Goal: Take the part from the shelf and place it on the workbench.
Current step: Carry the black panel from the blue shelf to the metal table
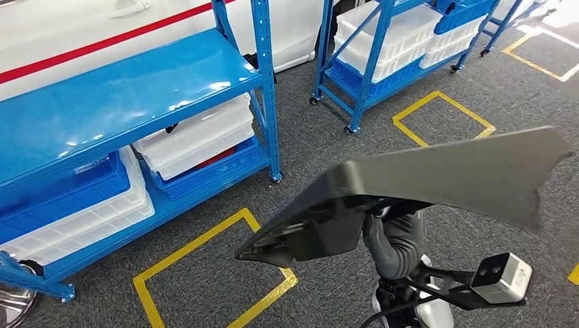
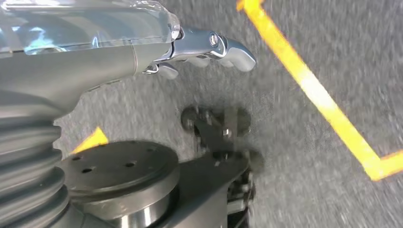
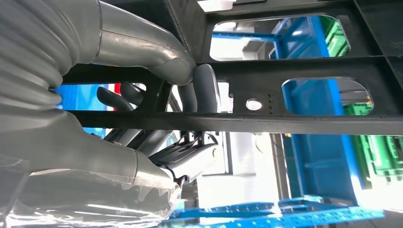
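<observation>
The right hand (image 1: 392, 236) is clamped on a large dark grey part (image 1: 437, 181), a flat moulded panel held up in front of the robot, well above the grey carpeted floor (image 1: 341, 137). In the right wrist view the fingers (image 3: 204, 88) curl round a bar of the part's ribbed black underside (image 3: 294, 97), which has rounded cut-outs and small holes. No writing or label can be read on the part.

The left hand (image 2: 209, 47) hangs low over the carpet, its silver fingers open with nothing between them.

Two blue shelf racks stand ahead. The nearer blue shelf (image 1: 123, 96) is on the left of the head view, with a bare glossy top level. Under it sit white plastic bins (image 1: 198, 137) and blue plastic bins (image 1: 68, 191); their exact count is hard to tell because they are stacked and partly hidden. The second rack (image 1: 372, 51), on wheels, stands farther back, also loaded with stacked white and blue bins.

Yellow tape squares are marked on the floor: one (image 1: 212, 273) just in front of the near shelf, one (image 1: 444, 119) beside the wheeled rack, and part of a third (image 1: 539, 55) at the far right. A white surface with a red stripe (image 1: 102, 44) runs behind the near shelf. No brand or lettering is legible anywhere.
</observation>
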Available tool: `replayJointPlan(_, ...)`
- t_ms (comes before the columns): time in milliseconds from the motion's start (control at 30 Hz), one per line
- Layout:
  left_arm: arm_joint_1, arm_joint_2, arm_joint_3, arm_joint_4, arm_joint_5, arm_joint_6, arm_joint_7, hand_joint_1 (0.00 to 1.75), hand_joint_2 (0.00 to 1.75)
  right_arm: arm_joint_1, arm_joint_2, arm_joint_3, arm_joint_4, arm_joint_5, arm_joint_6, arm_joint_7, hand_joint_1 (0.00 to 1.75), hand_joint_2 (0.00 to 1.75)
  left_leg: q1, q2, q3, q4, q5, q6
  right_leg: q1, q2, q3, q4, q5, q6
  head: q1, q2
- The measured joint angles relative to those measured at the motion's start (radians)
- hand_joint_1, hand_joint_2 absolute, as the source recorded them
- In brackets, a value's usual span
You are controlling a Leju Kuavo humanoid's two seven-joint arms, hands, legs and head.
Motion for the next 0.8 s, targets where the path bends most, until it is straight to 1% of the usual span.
replayJointPlan(33,0.001,-0.001,-0.002,0.000,-0.002,-0.001,0.002,0.00,1.75,0.003,-0.001,0.000,-0.001,0.001,-0.004,0.000,1.75,1.75,0.000,0.014,0.002,-0.005,0.003,0.003,0.000,-0.032,-0.024,0.050,-0.031,0.004,0.002,0.000)
replayJointPlan(67,0.003,-0.002,-0.005,0.000,-0.004,-0.001,0.004,0.00,1.75,0.008,-0.001,-0.001,-0.002,0.002,-0.008,0.001,1.75,1.75,-0.001,0.028,0.001,-0.007,0.003,0.006,-0.001,-0.052,-0.054,0.113,-0.065,0.009,0.003,0.000)
replayJointPlan(100,0.004,-0.002,-0.007,0.000,-0.004,-0.001,0.005,0.00,1.75,0.015,-0.002,-0.001,-0.002,0.003,-0.011,0.000,1.75,1.75,-0.002,0.042,0.000,-0.006,0.003,0.006,-0.005,-0.060,-0.082,0.171,-0.090,0.013,0.003,0.000)
replayJointPlan(133,0.005,-0.002,-0.008,0.000,-0.004,-0.001,0.005,0.00,1.75,0.023,-0.004,-0.002,-0.002,0.003,-0.012,-0.001,1.75,1.75,-0.002,0.056,-0.001,-0.005,0.001,0.006,-0.009,-0.064,-0.097,0.206,-0.099,0.018,0.003,0.000)
replayJointPlan(167,0.006,-0.002,-0.009,0.000,-0.003,0.000,0.005,0.00,1.75,0.031,-0.006,-0.003,-0.002,0.003,-0.010,-0.004,1.75,1.75,-0.001,0.069,-0.002,-0.003,0.000,0.004,-0.013,-0.068,-0.094,0.207,-0.090,0.022,0.003,0.000)
replayJointPlan(200,0.005,-0.002,-0.009,0.000,-0.001,0.003,0.004,0.00,1.75,0.036,-0.008,-0.004,-0.001,0.002,-0.006,-0.009,1.75,1.75,0.000,0.081,-0.002,0.000,-0.003,0.001,-0.017,-0.075,-0.069,0.167,-0.065,0.026,0.003,0.000)
replayJointPlan(233,0.004,-0.002,-0.009,0.000,0.001,0.006,0.002,0.00,1.75,0.039,-0.009,-0.005,0.000,0.000,-0.001,-0.016,1.75,1.75,0.000,0.092,-0.003,0.006,-0.007,-0.004,-0.020,-0.092,-0.030,0.099,-0.036,0.028,0.003,0.000)
replayJointPlan(267,0.004,-0.002,-0.009,0.000,0.004,0.009,-0.001,0.00,1.75,0.039,-0.011,-0.006,0.002,-0.002,0.005,-0.021,1.75,1.75,-0.001,0.102,-0.003,0.012,-0.013,-0.010,-0.018,-0.113,0.007,0.037,-0.016,0.026,0.003,0.000)
replayJointPlan(300,0.003,-0.001,-0.009,0.000,0.006,0.011,-0.003,0.00,1.75,0.039,-0.012,-0.006,0.004,-0.003,0.010,-0.027,1.75,1.75,-0.003,0.111,-0.004,0.018,-0.018,-0.017,-0.017,-0.128,0.033,-0.009,-0.005,0.020,0.003,0.000)
replayJointPlan(333,0.002,0.000,-0.009,0.000,0.007,0.013,-0.006,0.00,1.75,0.038,-0.013,-0.006,0.007,-0.005,0.013,-0.031,1.75,1.75,-0.005,0.119,-0.003,0.023,-0.023,-0.024,-0.014,-0.137,0.044,-0.031,-0.004,0.012,0.002,0.000)
replayJointPlan(367,0.002,0.001,-0.009,0.000,0.008,0.014,-0.009,0.00,1.75,0.038,-0.013,-0.007,0.010,-0.007,0.016,-0.034,1.75,1.75,-0.007,0.126,-0.002,0.025,-0.026,-0.030,-0.010,-0.134,0.043,-0.031,-0.007,0.003,0.002,0.000)
replayJointPlan(400,0.000,0.001,-0.009,0.000,0.010,0.014,-0.011,0.00,1.75,0.037,-0.014,-0.007,0.012,-0.009,0.019,-0.038,1.75,1.75,-0.007,0.135,0.001,0.026,-0.027,-0.036,-0.010,-0.122,0.040,-0.033,-0.004,-0.004,0.002,0.000)
replayJointPlan(433,-0.001,0.002,-0.009,0.000,0.011,0.014,-0.014,0.00,1.75,0.037,-0.015,-0.008,0.014,-0.012,0.021,-0.040,1.75,1.75,-0.004,0.135,0.002,0.028,-0.031,-0.041,-0.010,-0.112,0.039,-0.034,-0.003,-0.010,0.002,0.000)
replayJointPlan(467,-0.003,0.003,-0.009,0.000,0.011,0.014,-0.017,0.00,1.75,0.035,-0.015,-0.008,0.016,-0.014,0.023,-0.041,1.75,1.75,-0.002,0.121,-0.002,0.040,-0.043,-0.046,-0.012,-0.102,0.038,-0.036,0.000,-0.016,0.002,0.000)
replayJointPlan(500,-0.003,0.003,-0.009,0.000,0.011,0.014,-0.019,0.00,1.75,0.033,-0.015,-0.008,0.017,-0.015,0.025,-0.042,1.75,1.75,0.001,0.098,-0.014,0.071,-0.066,-0.050,-0.014,-0.093,0.038,-0.039,0.003,-0.022,0.001,0.000)
replayJointPlan(533,-0.003,0.004,-0.009,0.000,0.012,0.014,-0.021,0.00,1.75,0.031,-0.015,-0.009,0.020,-0.016,0.026,-0.042,1.75,1.75,0.004,0.070,-0.036,0.121,-0.097,-0.053,-0.015,-0.084,0.037,-0.040,0.005,-0.027,0.001,0.000)
replayJointPlan(567,-0.002,0.006,-0.009,0.000,0.012,0.015,-0.022,0.00,1.75,0.028,-0.015,-0.009,0.022,-0.016,0.026,-0.042,1.75,1.75,0.004,0.047,-0.066,0.188,-0.132,-0.055,-0.014,-0.074,0.035,-0.040,0.006,-0.031,0.001,0.000)
replayJointPlan(600,-0.001,0.006,-0.009,0.000,0.012,0.015,-0.023,0.00,1.75,0.027,-0.015,-0.009,0.026,-0.016,0.026,-0.044,1.75,1.75,0.005,0.037,-0.098,0.255,-0.160,-0.055,-0.012,-0.063,0.033,-0.040,0.007,-0.033,0.001,0.000)
replayJointPlan(633,0.000,0.007,-0.009,0.000,0.012,0.015,-0.026,0.00,1.75,0.027,-0.015,-0.009,0.029,-0.016,0.026,-0.046,1.75,1.75,0.005,0.033,-0.122,0.303,-0.172,-0.055,-0.011,-0.050,0.033,-0.039,0.008,-0.034,0.001,0.000)
replayJointPlan(667,0.001,0.009,-0.009,0.000,0.012,0.016,-0.029,0.00,1.75,0.027,-0.015,-0.009,0.031,-0.016,0.026,-0.049,1.75,1.75,0.005,0.031,-0.130,0.316,-0.163,-0.054,-0.009,-0.036,0.032,-0.039,0.008,-0.035,0.001,0.000)
replayJointPlan(700,0.001,0.010,-0.009,0.000,0.013,0.016,-0.033,0.00,1.75,0.026,-0.014,-0.009,0.032,-0.016,0.026,-0.051,1.75,1.75,0.005,0.028,-0.120,0.289,-0.136,-0.052,-0.008,-0.022,0.033,-0.038,0.009,-0.034,0.001,0.000)
replayJointPlan(733,-0.001,0.013,-0.009,0.000,0.013,0.017,-0.036,0.00,1.75,0.023,-0.014,-0.009,0.033,-0.016,0.026,-0.053,1.75,1.75,0.005,0.019,-0.095,0.230,-0.097,-0.047,-0.008,-0.008,0.034,-0.038,0.010,-0.033,0.001,0.000)
replayJointPlan(767,-0.003,0.016,-0.009,0.000,0.013,0.017,-0.038,0.00,1.75,0.018,-0.013,-0.009,0.033,-0.016,0.026,-0.053,1.75,1.75,0.005,-0.007,-0.065,0.159,-0.062,-0.041,-0.008,0.003,0.034,-0.037,0.011,-0.031,0.002,0.000)
replayJointPlan(800,-0.005,0.019,-0.008,0.000,0.012,0.018,-0.040,0.00,1.75,0.012,-0.011,-0.009,0.033,-0.017,0.026,-0.053,1.75,1.75,0.005,-0.033,-0.040,0.098,-0.038,-0.036,-0.009,0.015,0.032,-0.035,0.012,-0.028,0.002,0.000)
